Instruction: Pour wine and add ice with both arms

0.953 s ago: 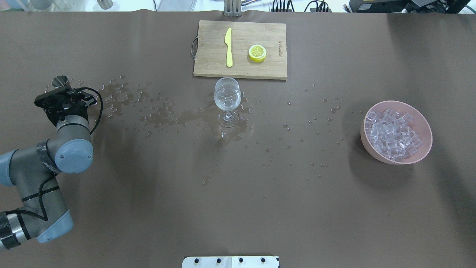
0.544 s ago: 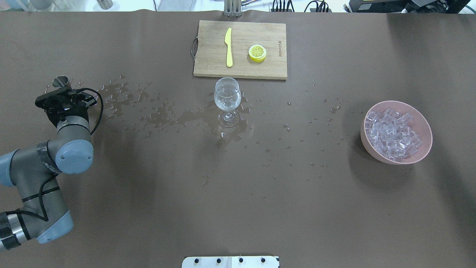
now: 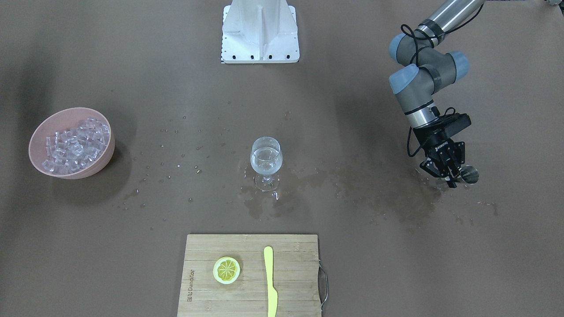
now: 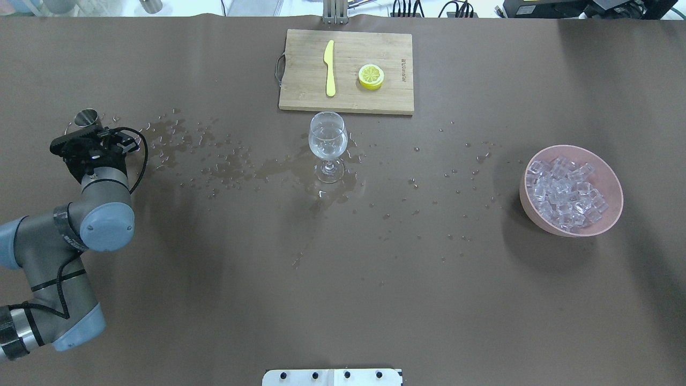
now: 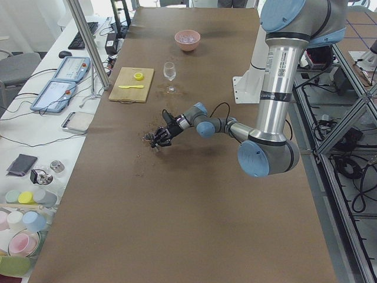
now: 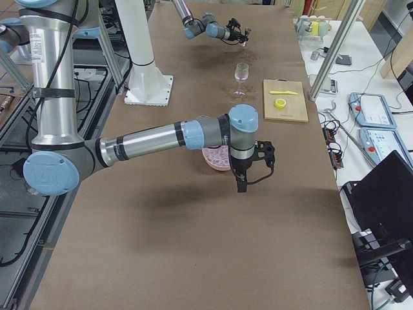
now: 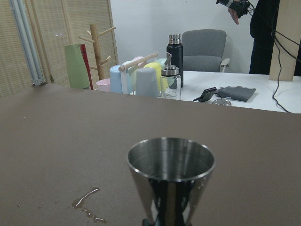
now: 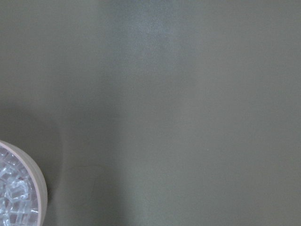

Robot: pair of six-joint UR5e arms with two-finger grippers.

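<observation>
**Wine in the glass, ice in the bowl**

Small dark writing on one short end of the board [image 4: 305,96], too tiny to read. White letters on the left gripper [image 3: 454,178] as well, also too tiny.

Wine [image 4: 327,146]: clear like water, only a little, inside the glass [image 4: 328,172]. Right in the middle of the overhead view, just below the board. Ice [image 4: 564,194]: small see-through cubes, heaped in the pink bowl [image 4: 610,179]. Far right in that view, well apart from the glass.

One glass, one bowl, one board. One yellow knife [image 4: 330,67] and one lemon slice [image 4: 371,76], both lying on the board. One shiny steel cup [image 7: 170,174]. Two arms: left arm [image 4: 104,225], right arm [image 6: 155,141]. Too many cubes to count. Lots of wet drops [image 4: 230,161] on the brown table [image 4: 214,300] between cup and glass.

Left gripper at the far left of the overhead view, fingers closed in on the low part of the cup, cup standing straight up. Right gripper [image 6: 241,187] near the bowl, seen only from the side: open or closed, cannot tell.
</observation>
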